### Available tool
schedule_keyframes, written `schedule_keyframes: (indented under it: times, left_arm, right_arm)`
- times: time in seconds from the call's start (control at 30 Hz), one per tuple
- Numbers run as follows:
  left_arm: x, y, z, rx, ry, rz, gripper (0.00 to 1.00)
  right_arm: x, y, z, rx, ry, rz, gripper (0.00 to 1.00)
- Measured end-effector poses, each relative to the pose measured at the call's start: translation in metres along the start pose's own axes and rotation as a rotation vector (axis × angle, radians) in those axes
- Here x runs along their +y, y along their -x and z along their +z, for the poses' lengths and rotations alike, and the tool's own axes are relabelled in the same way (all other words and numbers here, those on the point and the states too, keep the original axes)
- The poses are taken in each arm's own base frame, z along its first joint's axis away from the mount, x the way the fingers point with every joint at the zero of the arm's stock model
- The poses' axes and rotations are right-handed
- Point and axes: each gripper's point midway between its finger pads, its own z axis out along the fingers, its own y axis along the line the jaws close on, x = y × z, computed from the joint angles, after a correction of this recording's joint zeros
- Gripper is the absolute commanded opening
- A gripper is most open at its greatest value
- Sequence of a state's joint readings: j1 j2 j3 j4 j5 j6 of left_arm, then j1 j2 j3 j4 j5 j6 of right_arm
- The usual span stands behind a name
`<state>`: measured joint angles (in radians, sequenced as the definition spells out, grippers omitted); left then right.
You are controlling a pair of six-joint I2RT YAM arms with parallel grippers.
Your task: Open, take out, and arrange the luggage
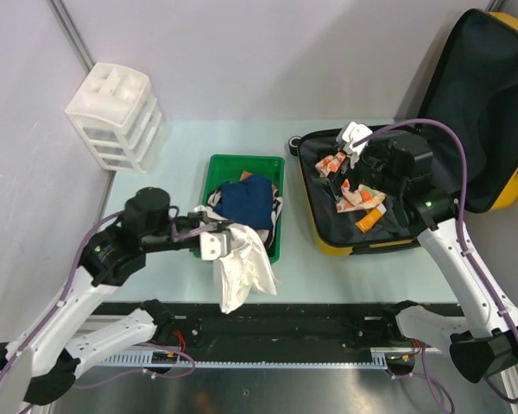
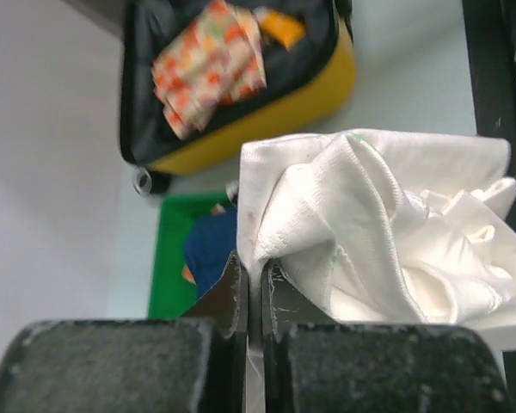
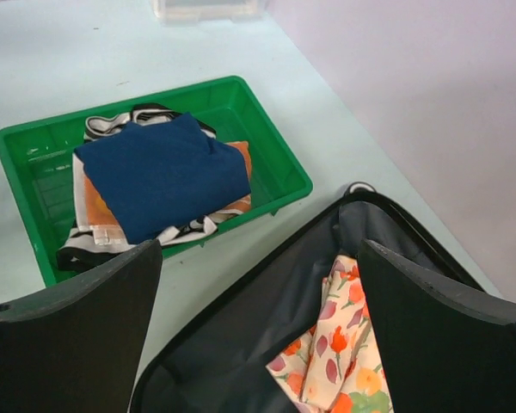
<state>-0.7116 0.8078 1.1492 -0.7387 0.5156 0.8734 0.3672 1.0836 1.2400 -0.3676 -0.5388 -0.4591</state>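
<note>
Left gripper [image 2: 251, 277] clamped on white cloth [image 2: 387, 232].
Right gripper [image 3: 258, 331] spread wide over the open luggage [image 1: 492, 112] on the table [image 1: 190, 142].

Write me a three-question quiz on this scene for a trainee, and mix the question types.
1. True or false: the left gripper is shut on the white cloth.
2. What lies on top in the green tray? A) navy garment B) floral cloth C) orange tube
3. Fill in: the right gripper hangs with its jaws ___ above the luggage.
Key: 1 true; 2 A; 3 open.
</note>
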Motion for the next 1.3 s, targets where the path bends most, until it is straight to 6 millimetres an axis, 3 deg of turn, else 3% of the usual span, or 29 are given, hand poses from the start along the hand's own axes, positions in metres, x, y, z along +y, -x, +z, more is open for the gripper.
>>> schedule_keyframes:
  times: [0.13,0.27,0.4,0.57,0.7,0.87,0.97,1.0,1.07,1.1,1.13,1.17,1.2,1.3]
  left_arm:
    - [-0.014,-0.055,0.016,0.195,-0.071,-0.022,0.00]
    - [-0.007,-0.106,0.042,0.362,-0.141,-0.088,0.00]
    - [0.024,-0.142,0.056,0.453,-0.139,-0.137,0.00]
    - [0.078,-0.162,0.070,0.484,-0.094,-0.138,0.00]
    - [0.119,-0.186,0.092,0.497,-0.065,-0.134,0.00]
    - [0.130,-0.230,0.132,0.519,-0.108,-0.171,0.04]
    - [0.124,-0.259,0.156,0.537,-0.154,-0.206,0.17]
    - [0.121,-0.268,0.162,0.544,-0.166,-0.217,0.33]
    - [0.116,-0.282,0.172,0.556,-0.182,-0.241,0.51]
    - [0.114,-0.286,0.175,0.560,-0.184,-0.250,0.72]
    - [0.114,-0.288,0.176,0.563,-0.182,-0.261,0.76]
    - [0.114,-0.289,0.176,0.565,-0.175,-0.274,0.93]
    - [0.115,-0.287,0.176,0.566,-0.164,-0.296,0.99]
    - [0.131,-0.276,0.172,0.554,-0.101,-0.339,1.00]
  right_arm:
    - [-0.006,-0.006,0.002,0.022,-0.030,0.019,1.00]
    - [-0.011,-0.008,0.001,0.035,-0.057,0.021,1.00]
    - [-0.014,-0.015,-0.002,0.062,-0.078,0.031,1.00]
    - [-0.026,-0.023,-0.008,0.086,-0.117,0.045,1.00]
    - [-0.037,-0.030,-0.015,0.106,-0.152,0.060,1.00]
    - [-0.046,-0.040,-0.023,0.133,-0.180,0.081,1.00]
    - [-0.050,-0.045,-0.026,0.147,-0.190,0.094,1.00]
    - [-0.052,-0.047,-0.027,0.152,-0.193,0.099,1.00]
    - [-0.057,-0.054,-0.028,0.167,-0.202,0.121,1.00]
    - [-0.059,-0.058,-0.028,0.175,-0.205,0.132,1.00]
    - [-0.062,-0.064,-0.028,0.185,-0.209,0.150,1.00]
    - [-0.066,-0.070,-0.029,0.195,-0.215,0.169,1.00]
    - [-0.071,-0.076,-0.030,0.208,-0.226,0.190,1.00]
    - [-0.085,-0.101,-0.031,0.257,-0.258,0.258,1.00]
